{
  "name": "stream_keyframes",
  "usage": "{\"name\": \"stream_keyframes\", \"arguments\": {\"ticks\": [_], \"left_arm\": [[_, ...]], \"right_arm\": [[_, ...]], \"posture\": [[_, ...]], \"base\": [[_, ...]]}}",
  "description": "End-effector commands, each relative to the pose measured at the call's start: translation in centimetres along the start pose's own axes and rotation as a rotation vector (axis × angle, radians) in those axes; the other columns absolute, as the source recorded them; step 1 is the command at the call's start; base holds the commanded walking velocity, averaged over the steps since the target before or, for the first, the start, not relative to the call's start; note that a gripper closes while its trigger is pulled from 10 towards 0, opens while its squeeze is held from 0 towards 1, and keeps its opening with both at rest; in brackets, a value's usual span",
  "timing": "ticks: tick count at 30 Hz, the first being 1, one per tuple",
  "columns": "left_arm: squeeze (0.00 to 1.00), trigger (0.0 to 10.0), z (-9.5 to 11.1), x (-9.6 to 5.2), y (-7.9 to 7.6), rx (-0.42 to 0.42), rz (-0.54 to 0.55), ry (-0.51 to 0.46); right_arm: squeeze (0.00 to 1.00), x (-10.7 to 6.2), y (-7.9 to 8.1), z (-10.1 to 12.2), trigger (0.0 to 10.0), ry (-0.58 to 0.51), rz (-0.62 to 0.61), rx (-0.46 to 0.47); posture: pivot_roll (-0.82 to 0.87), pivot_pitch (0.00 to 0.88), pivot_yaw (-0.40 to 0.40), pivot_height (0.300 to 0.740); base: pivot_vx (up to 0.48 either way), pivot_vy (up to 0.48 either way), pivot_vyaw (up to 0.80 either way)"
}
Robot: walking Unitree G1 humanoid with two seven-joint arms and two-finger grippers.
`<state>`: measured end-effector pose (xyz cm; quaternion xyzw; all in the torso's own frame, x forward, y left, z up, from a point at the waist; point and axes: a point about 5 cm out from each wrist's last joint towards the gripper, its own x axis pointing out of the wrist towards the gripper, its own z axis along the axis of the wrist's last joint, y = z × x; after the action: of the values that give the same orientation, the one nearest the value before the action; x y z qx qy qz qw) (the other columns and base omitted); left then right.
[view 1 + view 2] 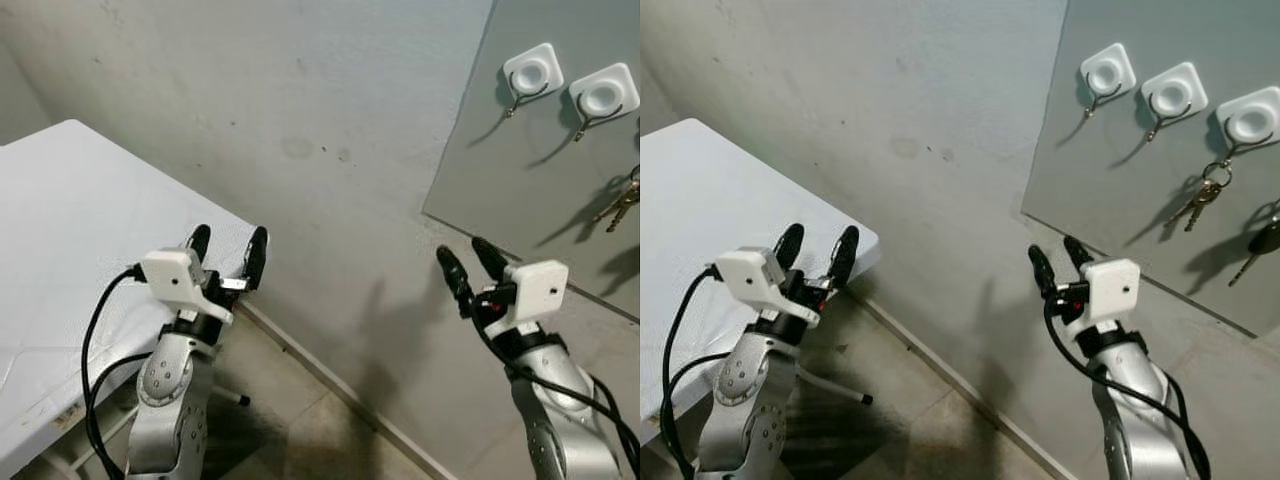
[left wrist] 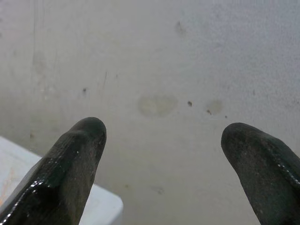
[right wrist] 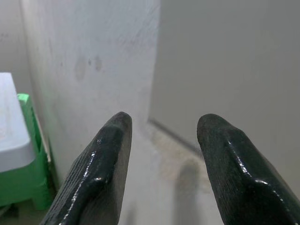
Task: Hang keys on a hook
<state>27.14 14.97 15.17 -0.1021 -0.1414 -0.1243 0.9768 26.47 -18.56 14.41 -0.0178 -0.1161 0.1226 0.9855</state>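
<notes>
**Keys already on hook, jaws empty**

Small metal bunch of keys dangling from white square wall hook on grey panel. Left gripper and right gripper spread apart, holding nothing. Probably light, slippery, loosely swinging; best pinched at the ring.

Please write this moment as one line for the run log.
left gripper: open, empty, raised by white table | right gripper: open, empty, below grey board | keys: hanging on hook
</notes>
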Motion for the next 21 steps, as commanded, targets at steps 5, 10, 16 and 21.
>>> {"name": "stream_keyframes", "arguments": {"ticks": [5, 10, 16, 21], "left_arm": [[0.00, 10.0, -0.04, 0.38, 0.26, -0.008, -0.001, 0.012], [0.00, 10.0, -0.12, 0.54, 0.32, -0.016, 0.018, 0.012], [0.00, 10.0, -0.05, 0.85, 0.47, -0.047, 0.043, 0.003], [0.00, 10.0, -0.01, 0.88, 0.46, -0.045, 0.049, 0.001]], "right_arm": [[0.00, 0.07, -0.56, 0.01, 10.0, 0.015, -0.003, -0.010], [0.00, 0.17, -0.67, 0.07, 10.0, 0.014, -0.004, -0.014], [0.00, 0.54, -0.57, 0.07, 10.0, 0.011, 0.002, -0.008], [0.00, 0.63, -0.57, 0.11, 10.0, 0.010, 0.003, -0.007]], "posture": [[-0.02, 0.000, -0.017, 0.740], [-0.02, 0.000, -0.019, 0.740], [-0.02, 0.000, -0.023, 0.740], [-0.02, 0.000, -0.024, 0.740]], "base": [[0.000, 0.000, 0.80], [0.000, 0.000, 0.80], [0.000, 0.000, 0.80], [0.000, 0.000, 0.80]]}}
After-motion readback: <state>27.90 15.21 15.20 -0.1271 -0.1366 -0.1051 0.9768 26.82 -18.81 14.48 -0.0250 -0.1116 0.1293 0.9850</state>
